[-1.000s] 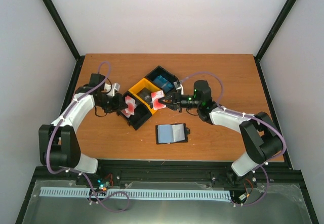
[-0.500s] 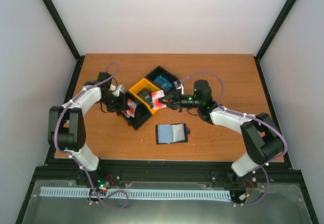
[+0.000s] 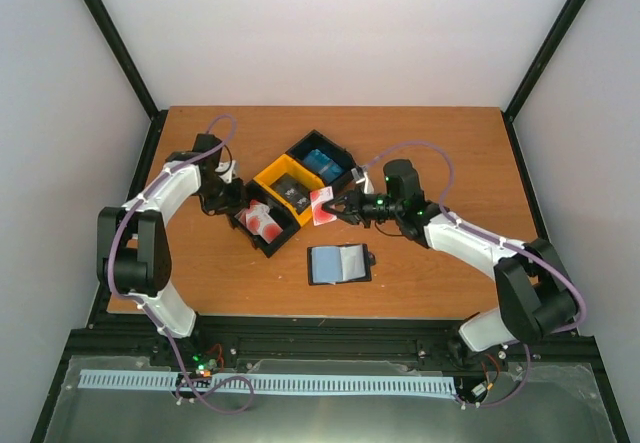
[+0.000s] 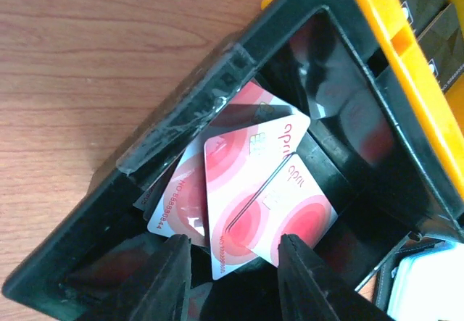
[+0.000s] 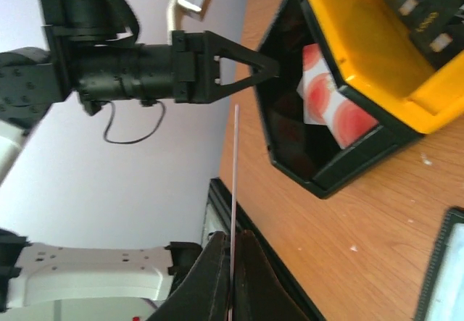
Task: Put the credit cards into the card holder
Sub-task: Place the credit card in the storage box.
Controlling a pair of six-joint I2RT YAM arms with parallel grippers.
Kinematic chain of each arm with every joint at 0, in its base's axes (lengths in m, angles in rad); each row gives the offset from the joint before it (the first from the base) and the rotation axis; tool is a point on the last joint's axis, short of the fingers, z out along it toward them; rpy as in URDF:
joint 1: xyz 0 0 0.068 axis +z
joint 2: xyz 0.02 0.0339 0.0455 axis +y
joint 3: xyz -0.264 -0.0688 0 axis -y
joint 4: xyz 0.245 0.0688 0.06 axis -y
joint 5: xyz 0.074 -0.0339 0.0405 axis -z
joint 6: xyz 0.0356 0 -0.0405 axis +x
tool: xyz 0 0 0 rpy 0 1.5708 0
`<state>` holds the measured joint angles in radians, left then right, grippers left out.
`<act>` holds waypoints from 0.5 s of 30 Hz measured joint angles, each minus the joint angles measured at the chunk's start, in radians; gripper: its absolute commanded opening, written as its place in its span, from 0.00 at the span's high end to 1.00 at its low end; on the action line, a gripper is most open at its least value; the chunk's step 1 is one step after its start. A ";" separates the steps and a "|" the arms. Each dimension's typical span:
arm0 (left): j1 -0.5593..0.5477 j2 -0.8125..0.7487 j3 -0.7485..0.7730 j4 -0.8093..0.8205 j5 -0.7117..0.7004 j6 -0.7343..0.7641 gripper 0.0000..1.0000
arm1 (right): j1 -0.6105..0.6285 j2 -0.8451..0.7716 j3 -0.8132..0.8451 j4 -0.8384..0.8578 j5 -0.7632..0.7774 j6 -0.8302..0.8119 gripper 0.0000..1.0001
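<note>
Several red-and-white credit cards (image 4: 246,190) lie overlapping in the near black compartment of the tray, also seen from above (image 3: 263,221). My left gripper (image 4: 233,263) hangs open just over them, its fingers on either side of the pile and holding nothing; from above it is at the compartment's left edge (image 3: 241,210). My right gripper (image 5: 233,263) is shut on a red-and-white credit card (image 3: 322,206), seen edge-on (image 5: 235,183) in the right wrist view. It is held nearly flat beside the tray. The card holder (image 3: 338,263) lies open on the table below it.
The black-and-yellow tray (image 3: 268,177) stands at the table's middle, with dark cards (image 3: 293,195) in its yellow compartment and blue cards (image 3: 322,160) in the far black one. The left arm (image 5: 138,71) reaches in opposite my right gripper.
My left gripper has opened and let its red-and-white card drop into the tray's near compartment. My right gripper has carried its card a little off the tray toward the card holder.
</note>
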<state>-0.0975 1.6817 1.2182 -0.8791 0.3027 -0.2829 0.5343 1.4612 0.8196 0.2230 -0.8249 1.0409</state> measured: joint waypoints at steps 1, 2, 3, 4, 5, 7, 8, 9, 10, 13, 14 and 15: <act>-0.001 0.000 0.004 -0.001 -0.005 -0.002 0.60 | 0.000 -0.007 0.003 -0.031 0.013 -0.018 0.97; -0.004 -0.003 0.006 -0.001 -0.010 -0.006 0.57 | 0.003 -0.014 0.008 -0.074 0.035 -0.043 0.97; -0.009 -0.009 0.008 -0.002 -0.012 -0.011 0.55 | 0.006 -0.021 0.014 -0.112 0.057 -0.069 0.97; -0.017 -0.017 0.008 -0.002 -0.013 -0.018 0.52 | 0.008 -0.025 0.020 -0.150 0.078 -0.092 0.97; -0.029 -0.031 0.008 -0.002 -0.015 -0.028 0.49 | 0.013 -0.029 0.028 -0.192 0.107 -0.119 0.97; -0.067 -0.068 0.006 0.001 -0.016 -0.051 0.43 | 0.033 -0.038 0.043 -0.279 0.169 -0.175 0.97; -0.087 -0.090 0.002 0.003 -0.014 -0.058 0.40 | 0.042 -0.041 0.045 -0.302 0.190 -0.192 0.97; -0.117 -0.126 -0.011 0.019 -0.008 -0.081 0.38 | 0.053 -0.045 0.045 -0.330 0.216 -0.209 0.97; -0.141 -0.155 -0.024 0.026 0.002 -0.093 0.36 | 0.066 -0.050 0.045 -0.358 0.241 -0.224 0.97; -0.222 -0.260 -0.103 0.093 0.053 -0.155 0.34 | 0.102 -0.069 0.024 -0.401 0.305 -0.251 0.97; -0.270 -0.316 -0.171 0.153 0.087 -0.202 0.34 | 0.111 -0.080 0.005 -0.408 0.322 -0.256 0.97; -0.277 -0.325 -0.182 0.158 0.093 -0.209 0.35 | 0.116 -0.087 -0.012 -0.410 0.333 -0.256 0.97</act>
<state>-0.3748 1.3563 1.0363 -0.7208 0.3958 -0.4923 0.6502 1.3746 0.8074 -0.1875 -0.4919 0.7845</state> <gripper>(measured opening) 0.658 0.031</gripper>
